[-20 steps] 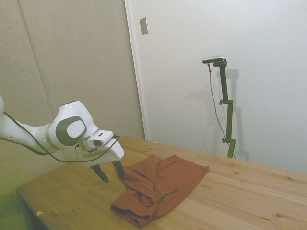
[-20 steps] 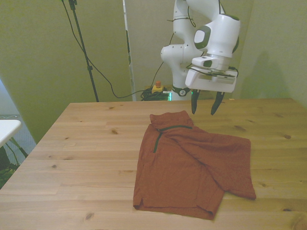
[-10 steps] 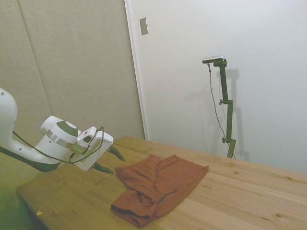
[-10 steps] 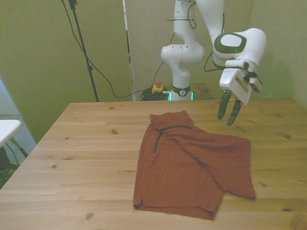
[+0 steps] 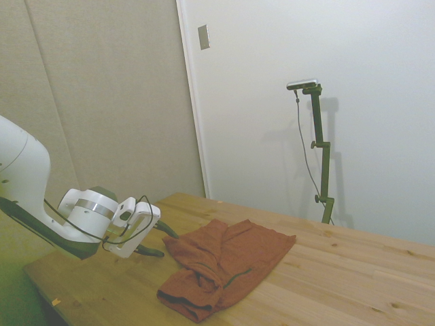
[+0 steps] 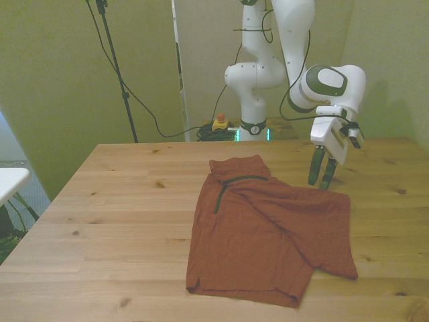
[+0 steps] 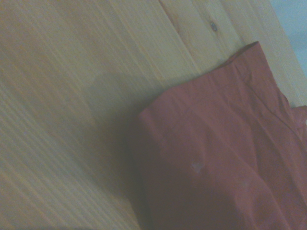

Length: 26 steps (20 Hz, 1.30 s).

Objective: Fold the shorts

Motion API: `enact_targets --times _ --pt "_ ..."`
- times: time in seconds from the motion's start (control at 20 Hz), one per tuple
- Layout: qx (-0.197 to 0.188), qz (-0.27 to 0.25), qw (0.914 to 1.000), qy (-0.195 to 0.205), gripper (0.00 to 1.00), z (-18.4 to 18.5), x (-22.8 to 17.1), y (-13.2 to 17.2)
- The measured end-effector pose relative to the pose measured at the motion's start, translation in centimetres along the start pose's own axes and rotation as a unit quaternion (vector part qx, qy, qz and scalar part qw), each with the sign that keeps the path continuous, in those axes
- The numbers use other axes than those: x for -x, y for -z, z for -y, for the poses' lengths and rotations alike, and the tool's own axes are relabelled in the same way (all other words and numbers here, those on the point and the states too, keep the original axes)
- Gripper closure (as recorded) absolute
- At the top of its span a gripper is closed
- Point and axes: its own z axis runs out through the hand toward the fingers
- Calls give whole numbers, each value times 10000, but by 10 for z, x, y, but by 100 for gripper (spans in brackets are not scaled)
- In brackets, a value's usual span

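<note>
The rust-red shorts point(image 6: 268, 228) lie partly folded and rumpled on the wooden table point(image 6: 120, 201), with a dark zipper line point(image 6: 231, 182) near their far edge. In the side view the shorts point(image 5: 224, 265) sit near the table's near corner. My gripper point(image 6: 319, 182) hangs tilted and low at the shorts' far corner on the front view's right, open with nothing between its fingers. The side view shows the gripper point(image 5: 158, 242) just beside the cloth's edge, fingers spread. The wrist view shows a corner of the shorts point(image 7: 216, 153) lying on bare wood.
A white object point(image 6: 10, 180) juts in at the front view's left edge. A small box with a red button point(image 6: 219, 122) and cables sit behind the table's far edge. Bare wood point(image 6: 114, 221) stretches over the front view's left half.
The gripper swung from above the shorts' far middle edge toward the front view's right, tilted, and dropped low beside the far right corner. It stayed open; the shorts did not move.
</note>
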Motion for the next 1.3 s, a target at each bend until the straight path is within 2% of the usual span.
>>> enact_targets --times 0.2,0.35,0.4,1.3 --pt "48 -96 9999 -25 0 0 -4 -7" --pt "158 -140 9998 -52 0 -9 -13 -24" --pt "184 -150 9997 -65 100 -11 -16 -28" --pt "181 -95 9997 -137 100 -4 -14 -42"
